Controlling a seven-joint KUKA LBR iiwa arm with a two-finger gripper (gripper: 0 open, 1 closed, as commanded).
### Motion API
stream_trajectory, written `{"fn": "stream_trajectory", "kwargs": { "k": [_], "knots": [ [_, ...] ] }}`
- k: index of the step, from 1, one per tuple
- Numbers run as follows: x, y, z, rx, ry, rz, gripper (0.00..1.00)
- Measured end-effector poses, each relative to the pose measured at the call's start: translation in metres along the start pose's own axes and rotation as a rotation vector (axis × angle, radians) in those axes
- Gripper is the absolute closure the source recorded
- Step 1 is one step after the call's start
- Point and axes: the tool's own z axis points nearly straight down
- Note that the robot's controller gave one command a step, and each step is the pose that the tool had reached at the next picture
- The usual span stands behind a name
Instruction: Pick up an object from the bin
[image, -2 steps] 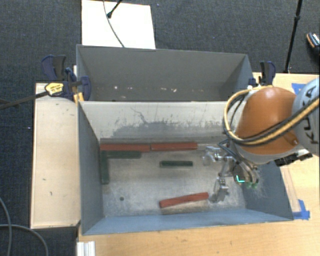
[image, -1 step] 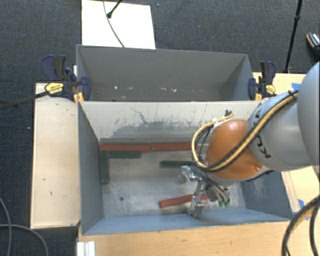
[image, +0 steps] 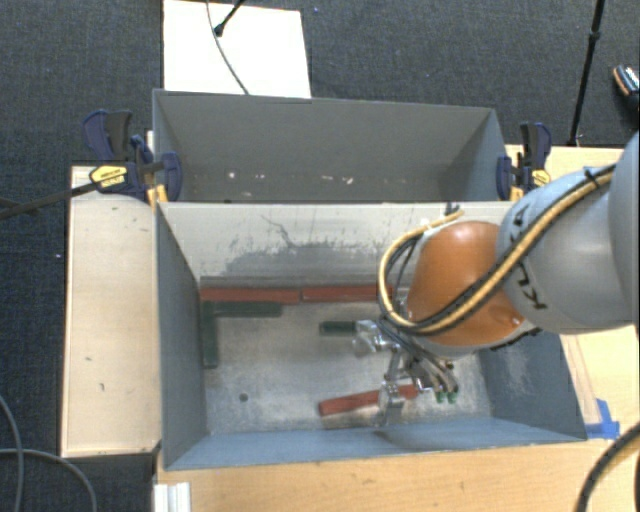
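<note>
Near the front wall of the grey metal bin (image: 180, 330), right of the middle of its floor, the gripper (image: 392, 398) is down at floor level, its metal tip meeting the right end of a short red-brown bar (image: 345, 405). That bar lies flat, roughly parallel to the front wall and just beside it, its left end free and its right end running under the gripper's metal parts. The view does not settle whether the bar is actually clamped or only touched, because the gripper's body and wrist hide that end; how far open the gripper stands cannot be told. Above it the wrist's orange cover (image: 455, 285) bulges over the right part of the bin, with looped cables (image: 520, 245) running round it and back along the grey arm that comes in from the right. Just right of the gripper's tip, partly under the wrist, the small green tips of its own fittings show. A short dark green bar (image: 338, 327) lies near the gripper's upper left, apart from the red-brown one. Along the foot of the back wall rest two long red-brown strips (image: 250, 295), end to end. Well apart at the left, a dark green angle piece (image: 209, 335) lies flat beside the left wall.
</note>
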Motion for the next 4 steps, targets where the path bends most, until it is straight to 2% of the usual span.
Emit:
{"fn": "stream_trajectory", "kwargs": {
  "k": [1,2,3,4],
  "knots": [
    [-0.002,-0.006,0.002,0.000,0.000,0.048,0.00],
    [-0.002,-0.004,0.032,0.001,0.003,0.029,0.00],
    [-0.003,-0.004,0.032,0.000,0.000,0.030,0.00],
    [-0.002,-0.004,0.032,0.000,0.003,0.029,1.00]
  ]
}}
